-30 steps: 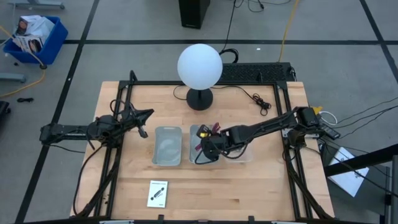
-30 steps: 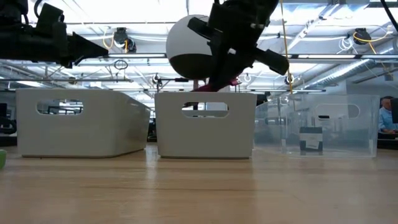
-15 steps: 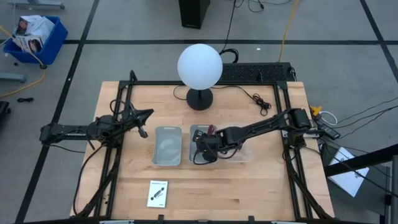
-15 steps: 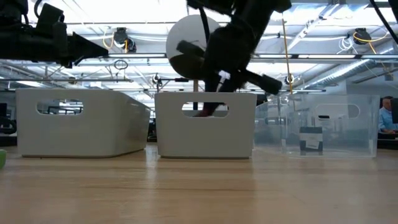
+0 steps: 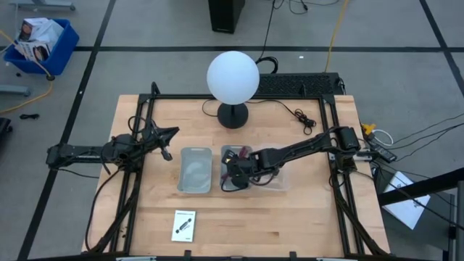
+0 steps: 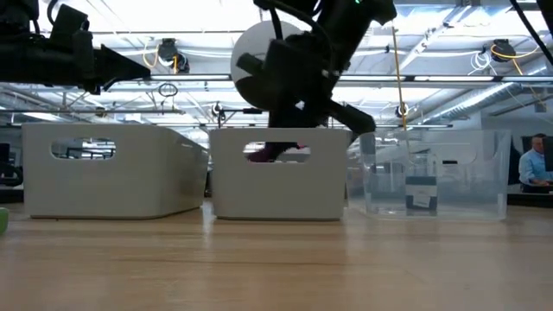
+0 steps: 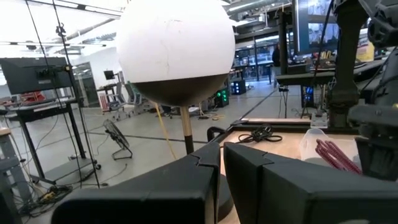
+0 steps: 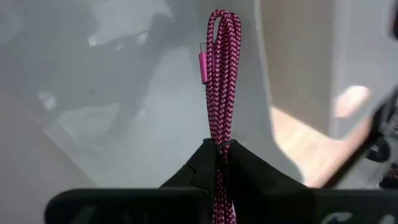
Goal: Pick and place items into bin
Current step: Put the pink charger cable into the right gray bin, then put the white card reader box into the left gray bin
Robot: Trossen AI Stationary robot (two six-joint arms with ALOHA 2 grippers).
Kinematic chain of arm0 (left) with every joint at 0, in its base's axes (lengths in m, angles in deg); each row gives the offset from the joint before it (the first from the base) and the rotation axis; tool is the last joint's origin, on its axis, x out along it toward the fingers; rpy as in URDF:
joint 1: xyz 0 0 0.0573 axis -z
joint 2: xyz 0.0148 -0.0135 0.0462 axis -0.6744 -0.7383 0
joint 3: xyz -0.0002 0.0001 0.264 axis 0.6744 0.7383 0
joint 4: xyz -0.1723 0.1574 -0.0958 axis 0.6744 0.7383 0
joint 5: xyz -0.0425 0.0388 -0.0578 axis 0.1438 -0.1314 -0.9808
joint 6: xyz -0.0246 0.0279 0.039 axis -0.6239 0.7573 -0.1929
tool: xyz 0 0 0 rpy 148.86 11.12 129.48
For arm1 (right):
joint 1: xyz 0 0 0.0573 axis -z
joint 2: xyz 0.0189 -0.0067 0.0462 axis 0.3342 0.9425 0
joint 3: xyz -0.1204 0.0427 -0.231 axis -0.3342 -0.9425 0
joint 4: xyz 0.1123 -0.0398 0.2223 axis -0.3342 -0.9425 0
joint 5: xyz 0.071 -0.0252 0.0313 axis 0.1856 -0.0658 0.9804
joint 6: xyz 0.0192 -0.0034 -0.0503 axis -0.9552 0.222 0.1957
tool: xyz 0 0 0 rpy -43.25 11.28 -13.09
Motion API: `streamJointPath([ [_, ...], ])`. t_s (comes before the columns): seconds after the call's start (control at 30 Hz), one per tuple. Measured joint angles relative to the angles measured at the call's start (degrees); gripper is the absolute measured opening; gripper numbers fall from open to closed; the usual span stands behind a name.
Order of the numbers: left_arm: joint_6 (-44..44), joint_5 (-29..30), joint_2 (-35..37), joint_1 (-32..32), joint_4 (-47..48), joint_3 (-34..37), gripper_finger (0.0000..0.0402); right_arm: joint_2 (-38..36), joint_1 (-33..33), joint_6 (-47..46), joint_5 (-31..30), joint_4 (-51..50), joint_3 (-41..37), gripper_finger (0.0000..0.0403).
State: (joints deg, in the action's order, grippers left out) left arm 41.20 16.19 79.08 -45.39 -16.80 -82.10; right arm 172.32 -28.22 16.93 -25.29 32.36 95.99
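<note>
The right gripper (image 5: 230, 174) is reaching down into the middle bin (image 5: 225, 152), with its arm stretching in from the right side of the table (image 5: 290, 225). Its fingers (image 8: 205, 162) are pinched together on the cord (image 8: 219, 81), a braided pink bundle that is sticking out past the fingertips over the bin's pale floor. From table height the cord (image 6: 270, 152) is showing through the handle slot in the bin (image 6: 276, 186) wall, so it is sitting inside the bin, below the rim. Whether it is touching the floor cannot be told.

The left gripper (image 5: 165, 141) is hovering over the table's left part, just beside the left bin (image 5: 196, 170) and apart from it. Its fingers (image 7: 186, 180) are lying close together with only a thin gap between them, holding nothing.

The card (image 5: 185, 225), white with a black mark, is lying flat on the table near the front edge, well apart from the bins. A clear bin (image 6: 432, 177) is standing just to the right of the middle one. The lamp (image 5: 233, 78), a white globe on a dark base, is standing at the back of the table behind the bins.
</note>
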Motion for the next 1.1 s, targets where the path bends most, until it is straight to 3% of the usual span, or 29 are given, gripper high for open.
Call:
streamJointPath([
  [0.17, -0.09, 0.0, 0.0, 0.0, 0.02, 0.0, 0.0031, -0.13, -0.35, -0.77, 2.71, -0.03, 0.07, 0.006],
  [0.4, -0.09, 0.0, 0.0, 0.0, 0.02, 0.0, 0.0031, -0.15, -0.36, -2.13, 2.03, -1.92, 0.07, 0.0108],
  [0.6, -0.09, -0.01, 0.0, 0.0, 0.01, 0.0, 0.0031, -0.97, -1.02, -1.33, -10.32, -0.63, 0.04, 0.013],
  [0.67, -0.09, -0.01, 0.0, 0.0, 0.02, 0.0, 0.0031, -2.92, -1.13, -2.35, -10.44, -0.63, 0.02, 0.0131],
  [0.83, -0.09, -0.02, 0.0, 0.0, 0.43, 0.0, 0.0031, -11.15, -1.19, -12.89, -1.76, 1.17, 0.02, 0.0111],
  [1.03, -0.09, -0.01, 0.0, 0.0, 0.38, 0.0, 0.0031, -22.32, 0.17, -33.22, 19.1, 5.86, -2.72, 0.005],
  [1.1, -0.09, -0.02, 0.0, 0.0, 0.38, 0.0, 0.0031, -24.98, -0.56, -36.12, 21.68, 10.8, -7.09, 0.0023],
])
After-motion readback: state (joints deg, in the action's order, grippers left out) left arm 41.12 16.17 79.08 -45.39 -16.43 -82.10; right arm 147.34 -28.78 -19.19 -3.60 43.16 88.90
